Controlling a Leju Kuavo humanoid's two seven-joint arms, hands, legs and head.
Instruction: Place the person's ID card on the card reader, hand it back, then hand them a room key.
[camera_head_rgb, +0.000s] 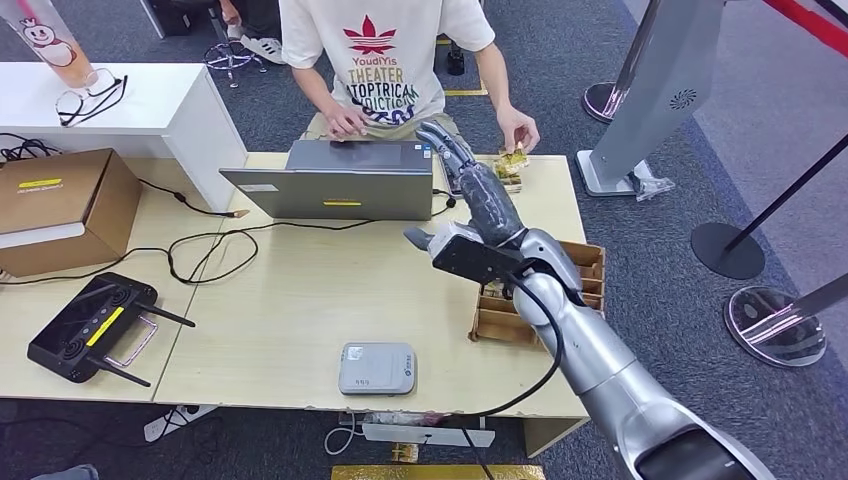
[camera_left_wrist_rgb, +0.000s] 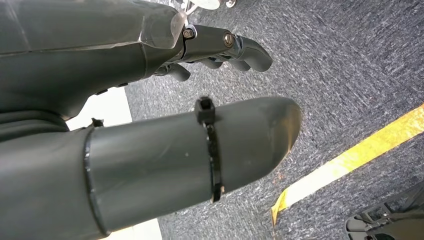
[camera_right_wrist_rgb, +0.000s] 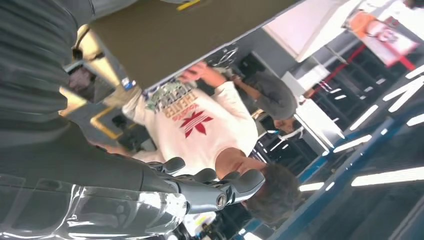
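- desk (camera_head_rgb: 300, 300): reader (camera_head_rgb: 377, 368) at near edge.
- right hand (camera_head_rgb: 455, 150) reaches far toward person's hand (camera_head_rgb: 518, 130); fingers apart, holding nothing.
- card (camera_head_rgb: 514, 157) under person's hand.
- left hand (camera_left_wrist_rgb: 215, 50) hangs, fingers open, nothing held.
- advice: wait for card between fingers before closing.

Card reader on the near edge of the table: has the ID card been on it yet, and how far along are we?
The card reader is bare. The right hand reaches toward the person, with no card visible in it. The person's hand holds something yellowish over a small stack; whether it is a card is unclear. Whether scanning and return are done can't be told.
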